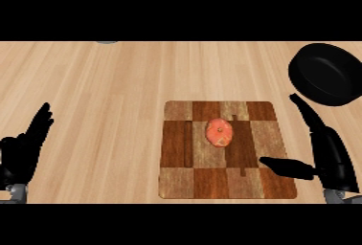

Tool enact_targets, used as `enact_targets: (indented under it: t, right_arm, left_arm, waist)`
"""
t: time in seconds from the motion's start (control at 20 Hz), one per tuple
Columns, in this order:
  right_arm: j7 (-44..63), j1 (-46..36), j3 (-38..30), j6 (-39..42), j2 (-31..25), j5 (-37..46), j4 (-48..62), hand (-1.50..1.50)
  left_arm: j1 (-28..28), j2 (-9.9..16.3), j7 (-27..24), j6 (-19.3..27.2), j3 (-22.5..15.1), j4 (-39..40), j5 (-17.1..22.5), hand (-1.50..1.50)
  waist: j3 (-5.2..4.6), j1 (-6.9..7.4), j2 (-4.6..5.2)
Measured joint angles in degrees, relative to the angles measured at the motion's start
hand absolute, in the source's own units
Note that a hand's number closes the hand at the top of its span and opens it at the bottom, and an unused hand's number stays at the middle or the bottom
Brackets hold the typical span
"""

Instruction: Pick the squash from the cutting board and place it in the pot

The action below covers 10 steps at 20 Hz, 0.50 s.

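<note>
An orange squash (220, 133) lies on the upper middle of a checkered wooden cutting board (180, 179). The black pot (326, 73) sits at the far right of the counter, beyond the board's right corner. My right hand (331, 155) is open at the board's right edge, fingers straight and pointing away, thumb stretched left over the board's lower right part. It is apart from the squash, below and to the right of it. My left hand (21, 150) rests open at the left edge, fingers up.
The light wooden counter (106, 95) stretches around the board. A small grey object (107, 42) peeks in at the counter's far edge, upper left.
</note>
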Motion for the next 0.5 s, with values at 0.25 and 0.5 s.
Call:
enact_targets:
  t: [0.25,0.5]
  right_arm:
    - [13.8,-9.7,2.4,11.9,0.4,-0.7,-0.9,-1.50]
    - [25.0,-18.1,5.6,25.1,1.6,-5.1,2.7,-1.50]
  left_arm:
    - [-0.3,-0.1,0.5,-0.7,0.0,-0.6,-0.4,0.00]
    - [0.1,-0.9,0.2,-0.5,-0.8,-1.1,-1.5,0.00]
  waist:
    - [-0.03,1.06,0.19]
    - [-0.05,1.97,0.35]
